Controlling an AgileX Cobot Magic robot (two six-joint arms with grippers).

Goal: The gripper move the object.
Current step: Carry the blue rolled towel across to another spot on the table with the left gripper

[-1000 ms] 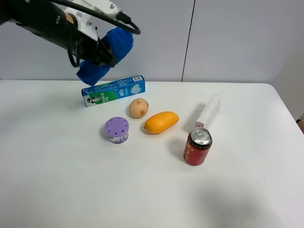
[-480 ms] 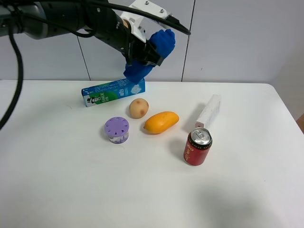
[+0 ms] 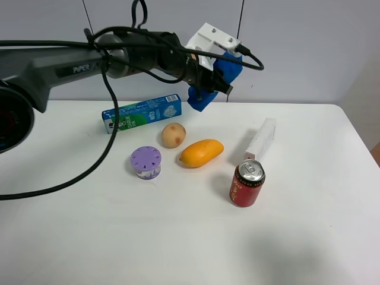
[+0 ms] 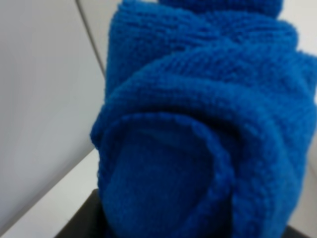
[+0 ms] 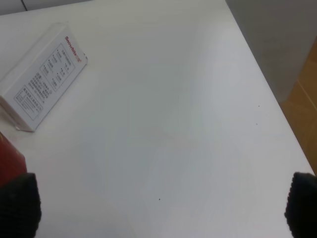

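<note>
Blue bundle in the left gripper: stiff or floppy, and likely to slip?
Probably floppy, though the blue bundle keeps its rolled shape in the left gripper. Likely light, being rolled cloth. Its fuzzy knit texture should resist slipping.

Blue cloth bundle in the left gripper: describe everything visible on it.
The blue bundle is bright blue, soft looped fabric like terry towel, rolled into thick folds. Two lobes show, one either side of the left gripper, which is shut on its middle. It hangs tilted over the far side of the table, right of the toothpaste box. Only the gripper touches it.
</note>
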